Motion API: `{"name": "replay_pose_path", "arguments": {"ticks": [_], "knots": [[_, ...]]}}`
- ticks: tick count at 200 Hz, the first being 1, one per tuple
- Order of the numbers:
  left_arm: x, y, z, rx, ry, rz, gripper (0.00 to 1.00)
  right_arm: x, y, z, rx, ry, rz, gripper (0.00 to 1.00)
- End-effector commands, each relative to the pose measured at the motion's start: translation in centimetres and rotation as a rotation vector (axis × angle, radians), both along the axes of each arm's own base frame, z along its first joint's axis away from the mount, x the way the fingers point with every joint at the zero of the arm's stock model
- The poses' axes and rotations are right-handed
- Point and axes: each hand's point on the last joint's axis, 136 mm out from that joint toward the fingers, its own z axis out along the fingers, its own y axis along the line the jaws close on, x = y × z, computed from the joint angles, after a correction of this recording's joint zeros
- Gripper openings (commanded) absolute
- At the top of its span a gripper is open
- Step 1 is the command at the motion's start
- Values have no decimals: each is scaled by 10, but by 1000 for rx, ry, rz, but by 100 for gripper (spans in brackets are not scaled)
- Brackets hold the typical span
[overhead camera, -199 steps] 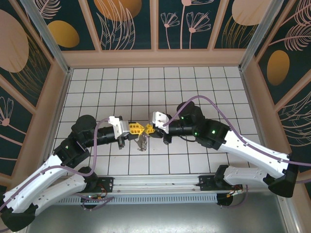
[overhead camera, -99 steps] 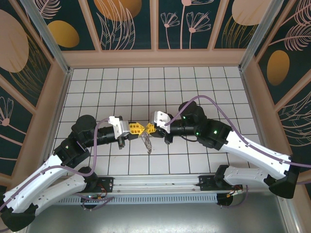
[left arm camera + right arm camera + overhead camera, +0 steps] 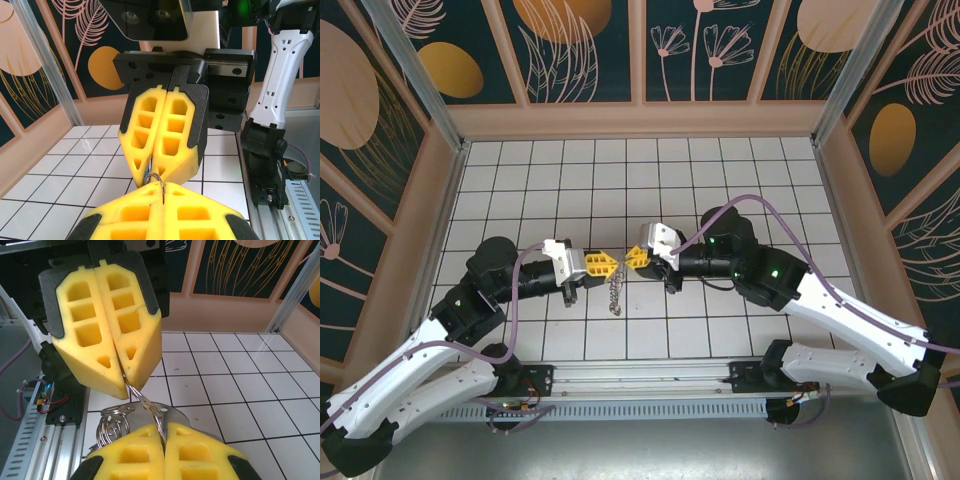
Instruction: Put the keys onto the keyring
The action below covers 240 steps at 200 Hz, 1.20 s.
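Observation:
My left gripper (image 3: pixel 612 264) and right gripper (image 3: pixel 629 261) meet tip to tip above the middle of the tiled floor, both shut. A thin metal keyring (image 3: pixel 158 177) bridges them. Its wire (image 3: pixel 145 401) runs from the left gripper (image 3: pixel 127 382) into the seam of the right gripper (image 3: pixel 164 429). The wire is pinched in the right gripper's jaws. In the left wrist view the left gripper (image 3: pixel 161 187) holds the ring just below the right gripper (image 3: pixel 148 172).
A short silvery chain (image 3: pixel 615 295) hangs from the ring toward the floor. Coiled metal rings (image 3: pixel 113 425) and a flat round metal plate (image 3: pixel 180 415) hang under the right fingers. The arm bases and a metal rail (image 3: pixel 640 378) lie close below.
The right gripper has drawn back a little to the right and up. The hanging chain swung right, then back to the left. The left arm has stayed put.

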Motion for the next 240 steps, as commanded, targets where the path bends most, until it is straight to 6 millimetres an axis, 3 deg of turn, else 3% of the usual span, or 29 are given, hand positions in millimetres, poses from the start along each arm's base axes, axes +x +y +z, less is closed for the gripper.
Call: {"name": "replay_pose_path", "arguments": {"ticks": [1,48,56,65,85,111,147,203,240], "knots": [[-7,1,4,4,-1,-29,0,11,-6,30,97,-52,-56,0],[15,4,-4,24,5,89,0,18,-7,27,84,-51,-93,0],[19,5,-5,18,3,114,7,23,-7,24,75,-47,-118,0],[22,7,-4,7,4,141,21,31,-7,21,62,-35,-152,0],[36,15,-6,-27,20,235,39,58,-10,6,10,29,-235,0],[54,29,-11,-96,66,375,47,94,-13,-13,-33,114,-330,0],[74,45,-36,-157,174,526,49,155,-7,-45,-118,211,-481,0],[85,77,-79,-259,344,706,52,231,33,-95,-194,270,-565,0],[84,94,-81,-306,333,766,53,278,59,-112,-169,318,-570,0]]}}
